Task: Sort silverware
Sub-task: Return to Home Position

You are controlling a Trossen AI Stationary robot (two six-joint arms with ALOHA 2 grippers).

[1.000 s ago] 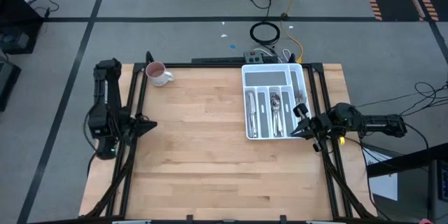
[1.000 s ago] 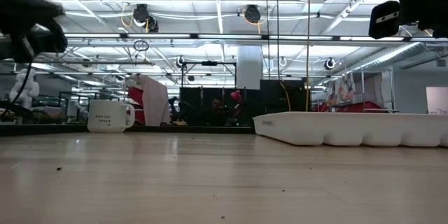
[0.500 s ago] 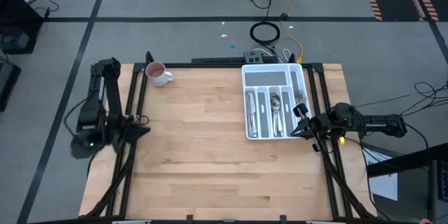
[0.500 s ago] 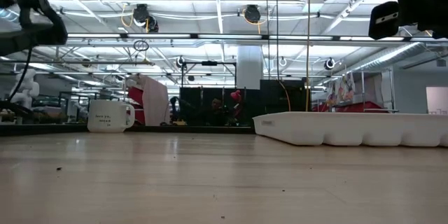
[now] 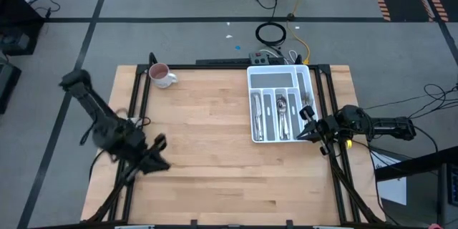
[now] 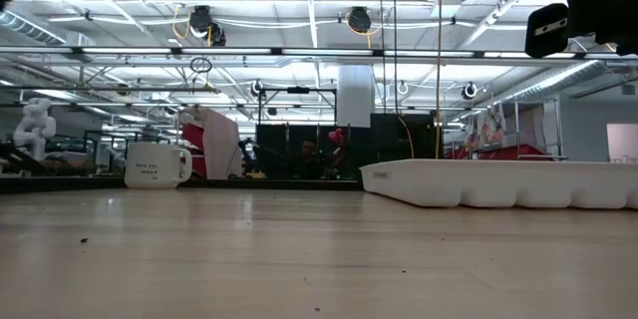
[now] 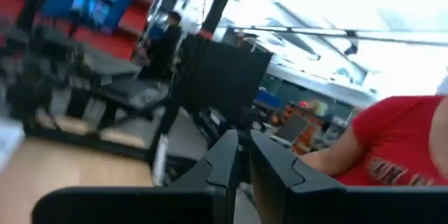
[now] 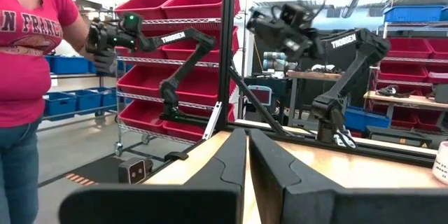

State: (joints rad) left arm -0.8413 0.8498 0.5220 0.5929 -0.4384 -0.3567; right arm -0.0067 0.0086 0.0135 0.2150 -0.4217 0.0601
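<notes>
The silverware [image 5: 280, 113] lies in the slots of the white tray [image 5: 250, 79] at the table's far right; the tray's side shows in the low view [image 6: 498, 181]. My right gripper [image 5: 304, 130] is shut and empty, just off the tray's near right corner; its fingers show in its wrist view [image 8: 247, 155]. My left gripper [image 5: 160, 154] is slightly open and empty over the table's left part, toward the near edge, and it shows blurred in its wrist view [image 7: 241, 159].
A white-and-pink mug [image 5: 161, 76] stands at the table's far left corner and also shows in the low view [image 6: 158, 164]. A person in a red shirt [image 8: 28, 49] stands at the table's near side. A power strip and cables [image 5: 268, 57] lie behind the far edge.
My left arm has swung from beside the table's left edge toward the near edge and in over the table, turning as it went. Its gripper has stayed slightly open. The tray and the silverware have not moved.
</notes>
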